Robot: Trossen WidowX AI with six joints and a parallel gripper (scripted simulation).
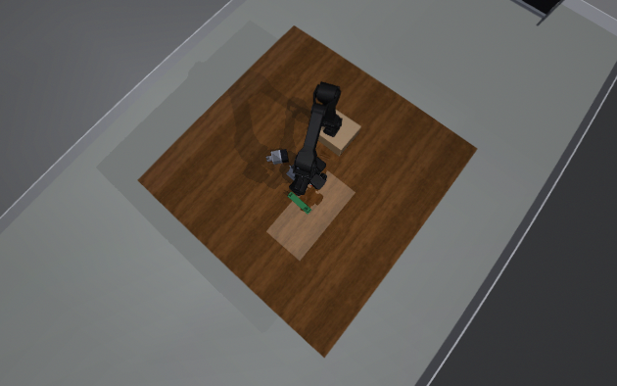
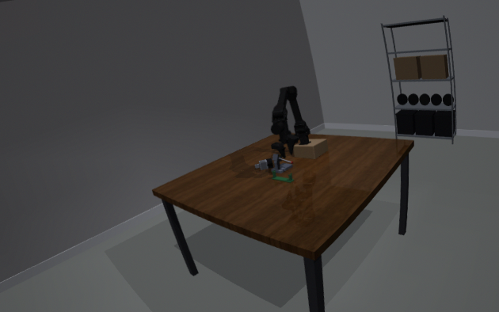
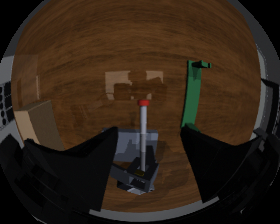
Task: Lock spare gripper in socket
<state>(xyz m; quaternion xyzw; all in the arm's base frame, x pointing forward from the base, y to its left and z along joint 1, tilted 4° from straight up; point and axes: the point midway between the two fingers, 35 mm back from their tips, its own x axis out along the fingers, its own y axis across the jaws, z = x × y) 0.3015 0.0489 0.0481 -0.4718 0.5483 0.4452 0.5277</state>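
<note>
The grey-blue mount (image 1: 291, 172) (image 2: 283, 169) (image 3: 122, 144) stands on the table. Its socket block (image 3: 145, 170) holds the lock pin (image 2: 286, 160) (image 3: 143, 131), a pale rod with a red head. The pin sticks out of the socket, red head outward. My gripper (image 1: 308, 185) (image 2: 287, 155) (image 3: 151, 131) is open and empty, close above the mount. In the wrist view the pin shows between the two fingertips, with no finger visibly touching it. The spare gripper (image 1: 277, 157) (image 2: 264, 165), light grey with a black end, lies beside the mount, not in the socket.
A green bracket with raised ends (image 1: 299, 203) (image 2: 283, 179) (image 3: 192, 95) lies near the mount, on the right in the wrist view. The arm's base stands on a pale wooden block (image 1: 338, 141) (image 2: 305, 151) (image 3: 43, 125). A shelf rack (image 2: 420, 51) stands beyond the table.
</note>
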